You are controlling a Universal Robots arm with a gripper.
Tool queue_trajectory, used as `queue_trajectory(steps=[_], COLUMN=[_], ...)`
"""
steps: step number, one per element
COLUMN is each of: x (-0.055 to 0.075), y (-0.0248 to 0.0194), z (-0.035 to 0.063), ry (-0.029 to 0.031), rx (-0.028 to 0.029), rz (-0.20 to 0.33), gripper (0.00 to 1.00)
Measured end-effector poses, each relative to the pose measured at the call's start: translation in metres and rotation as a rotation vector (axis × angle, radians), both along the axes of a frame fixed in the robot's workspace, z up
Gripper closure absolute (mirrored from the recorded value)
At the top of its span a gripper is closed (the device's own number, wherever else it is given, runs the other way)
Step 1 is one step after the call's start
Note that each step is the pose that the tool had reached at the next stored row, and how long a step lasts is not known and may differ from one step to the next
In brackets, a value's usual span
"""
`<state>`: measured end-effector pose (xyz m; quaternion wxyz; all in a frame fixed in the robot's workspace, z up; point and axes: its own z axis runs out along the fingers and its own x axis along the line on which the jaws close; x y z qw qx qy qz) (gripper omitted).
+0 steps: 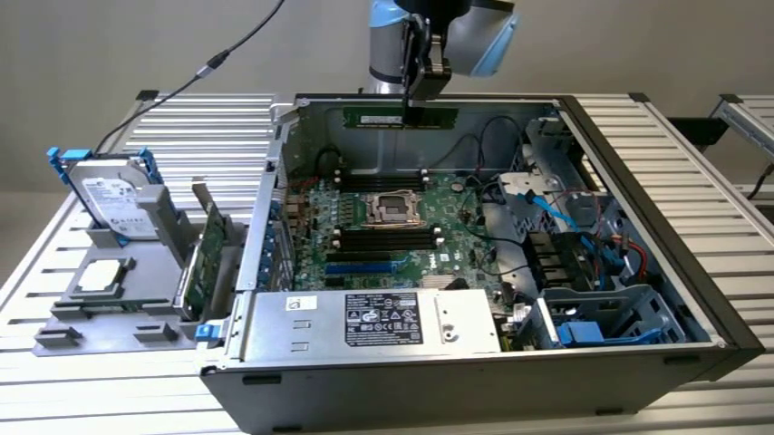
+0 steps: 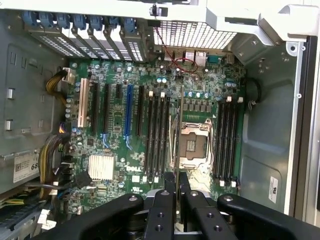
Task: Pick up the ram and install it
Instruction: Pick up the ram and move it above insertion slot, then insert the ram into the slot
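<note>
The long, thin green circuit-board ram [image 1: 377, 117] is held edge-down in the black two-finger gripper [image 1: 416, 107], whose jaws are set narrow and clamped on the stick near its middle. It is carried high above the square silver processor socket [image 1: 394, 207] of the green motherboard [image 1: 466, 227], inside the open grey computer case [image 1: 659, 181]. Seen from the wrist, the ram's long axis is found parallel with the black memory slots [image 2: 157, 135] flanking the socket. Its thin edge lies just beside the socket, between the socket and one slot bank, so it is judged aligned lengthwise but offset sideways.
</note>
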<state>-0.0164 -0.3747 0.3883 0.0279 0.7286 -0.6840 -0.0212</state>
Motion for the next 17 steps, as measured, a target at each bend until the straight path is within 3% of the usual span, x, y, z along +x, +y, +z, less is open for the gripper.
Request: queue_trajectory(steps=[14,17], x=[0.0000,-0.0005], y=[0.0000,0.0000], z=[0.0001,-0.0039], ry=[0.0001,0.0001], rx=[-0.0197,-0.0202], rz=[0.000,0.000], gripper=[0.86,0.86])
